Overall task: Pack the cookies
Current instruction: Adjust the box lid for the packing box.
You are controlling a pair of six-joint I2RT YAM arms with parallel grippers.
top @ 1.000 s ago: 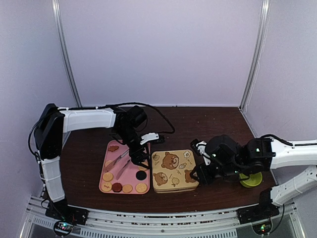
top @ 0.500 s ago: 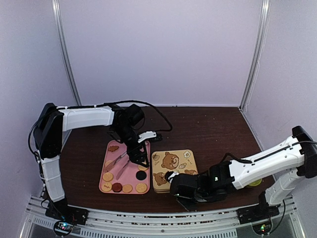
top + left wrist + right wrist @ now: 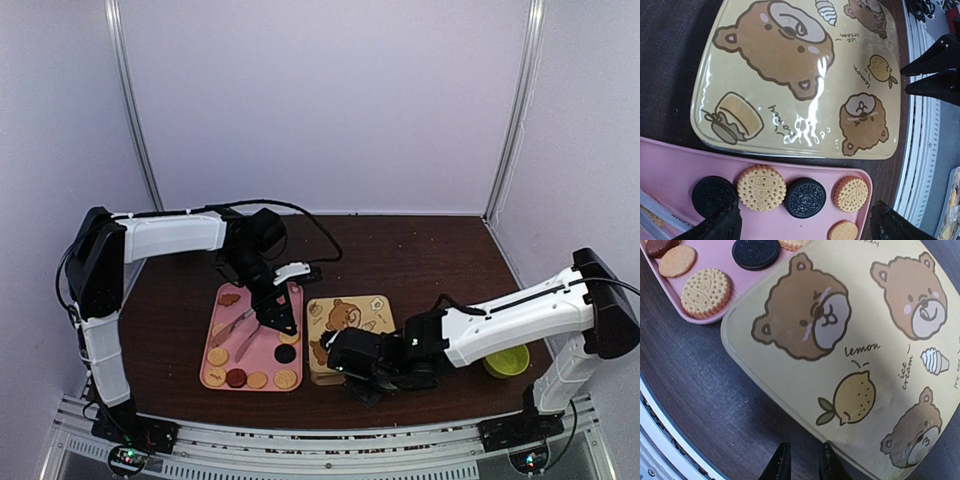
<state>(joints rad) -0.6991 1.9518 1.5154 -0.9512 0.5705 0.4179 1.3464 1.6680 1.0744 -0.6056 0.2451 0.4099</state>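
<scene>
Dark wooden desk point(image 3: 420, 250) carrying, from largest to smallest, the pink tray, the closed yellow bear-print tin point(image 3: 345, 335) touching the tray's right side, and a green bowl point(image 3: 505, 361) well to the tin's right. The cookies point(image 3: 761, 187) lie loose on the tray around its edges; two dark sandwich cookies point(image 3: 805, 198) sit among the pale ones. The tin's lid is on, so whether any cookies are inside cannot be told.

Right end effector point(image 3: 801, 460): fingertips close together with only a narrow gap, empty, at the tin's near edge. Left end effector point(image 3: 805, 225): fingers wide apart, empty, above the tray's cookie row just beside the tin.

Risks. The right fingertips sit low against the tin's glossy, rounded rim; a push there would likely slide the tin into the tray and scatter cookies rather than lift the lid. With so narrow a gap the fingers may skid off the lid's edge. The two arms work close together and could collide.

Change from the earlier frames: the right arm, one second ago at the tin's right edge, has moved a short way to the tin's near-left corner. The left arm has barely shifted over the tray.
</scene>
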